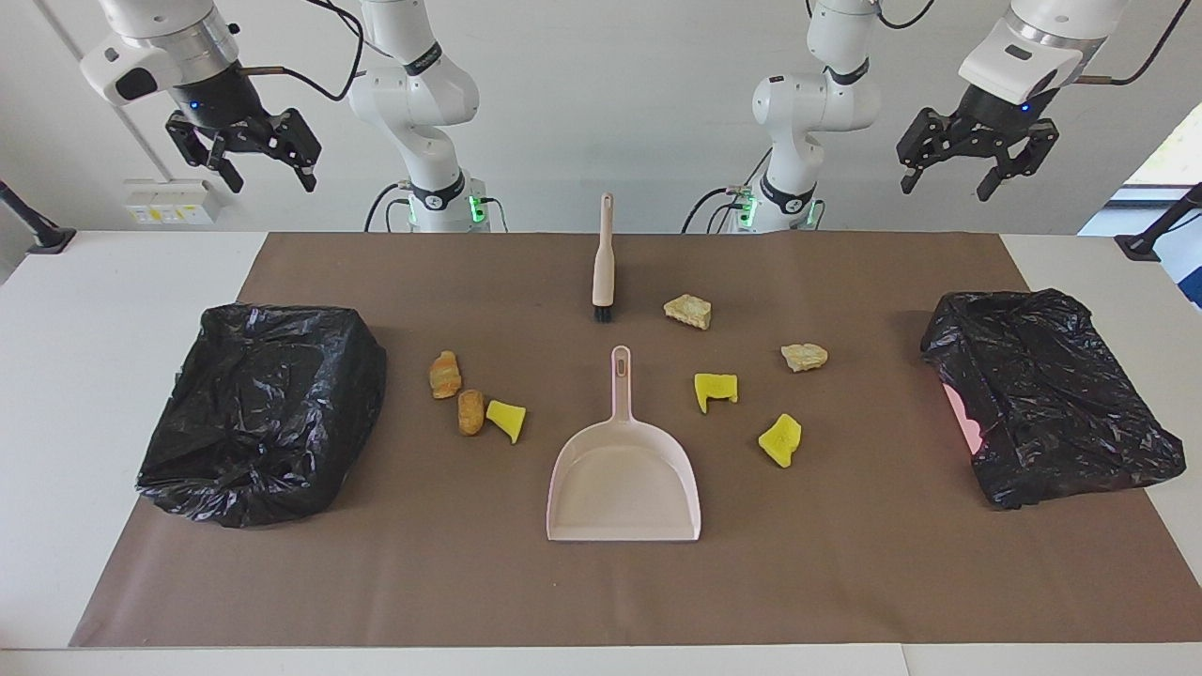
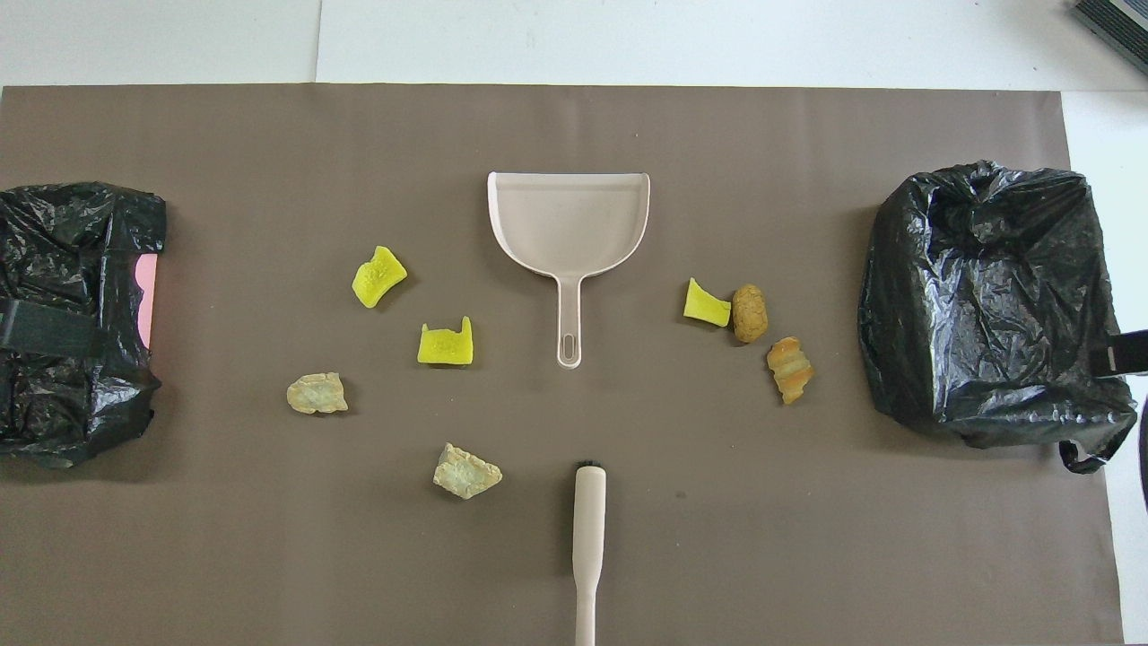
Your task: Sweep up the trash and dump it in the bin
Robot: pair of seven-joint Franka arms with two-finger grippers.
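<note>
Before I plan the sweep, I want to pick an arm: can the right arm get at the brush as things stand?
Probably yes. The right gripper hangs open and empty, and the brush lies alone on the mat, handle toward the robots, nothing on or against it.

Both tools hang high with fingers spread, the left tool and the right tool each up over its own end of the bench, nothing beneath them in the way. Down the middle, brush and dustpan lie in line, bristles facing the dustpan handle. Foam chunks scatter on both sides of the dustpan handle, three bunched toward the right arm's end. Black-bagged bins block both ends. The brown mat past the dustpan lies open.
</note>
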